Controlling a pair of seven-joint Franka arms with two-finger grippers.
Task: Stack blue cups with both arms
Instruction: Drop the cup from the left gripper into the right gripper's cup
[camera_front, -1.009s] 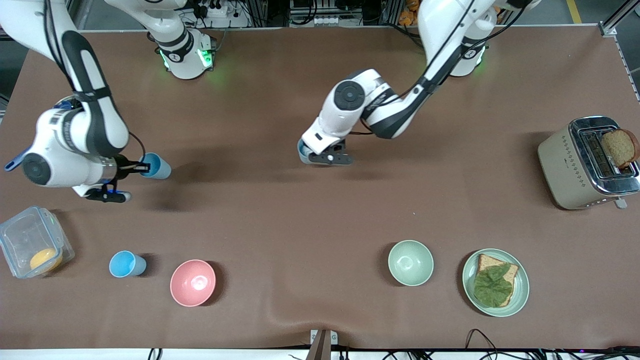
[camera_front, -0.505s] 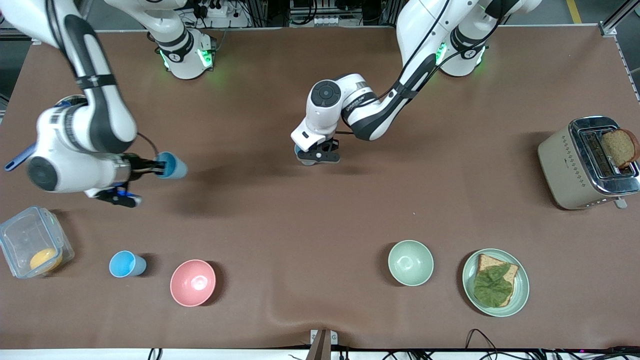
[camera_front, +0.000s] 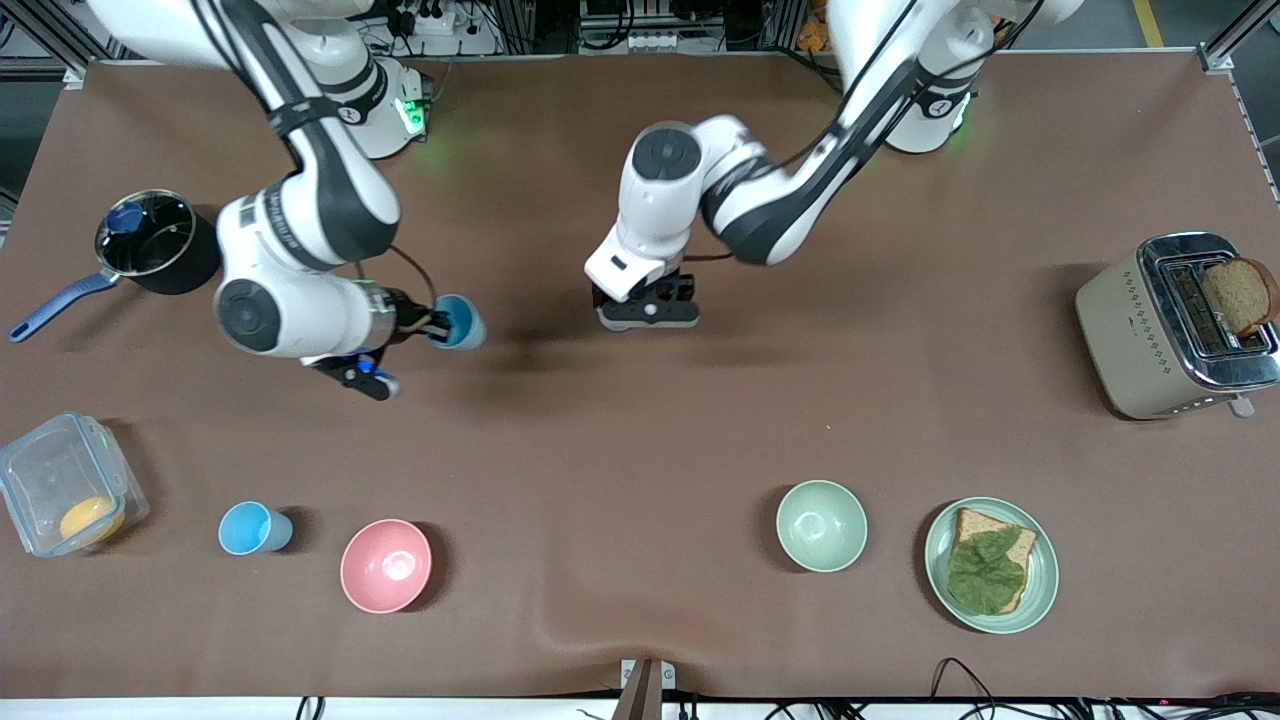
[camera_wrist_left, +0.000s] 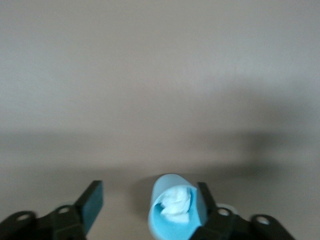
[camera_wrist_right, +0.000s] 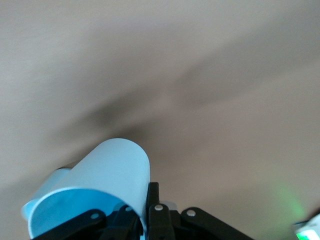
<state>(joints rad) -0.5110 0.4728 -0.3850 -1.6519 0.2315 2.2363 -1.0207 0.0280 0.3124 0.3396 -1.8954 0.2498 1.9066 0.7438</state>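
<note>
Brown table (camera_front: 620, 450): pot (camera_front: 158, 242), container (camera_front: 65, 495), bowls (camera_front: 386, 565), plate (camera_front: 990, 565), toaster (camera_front: 1170, 325).

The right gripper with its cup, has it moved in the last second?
Yes. The right gripper, holding a blue cup, moved toward the left arm's end, away from the pot.

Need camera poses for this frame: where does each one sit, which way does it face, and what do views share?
Front: high across the table, facing both bases; shows both arms, the right gripper holding a blue cup, and the left gripper well above the table.
Left wrist: on the left arm, looking past its open fingers at the scrap cup between them.
Right wrist: on the right arm, looking over its fingers, pinched on the blue cup's rim, toward the table.
Shared: front and right wrist both show the blue cup; only the left wrist shows the scrap cup.
</note>
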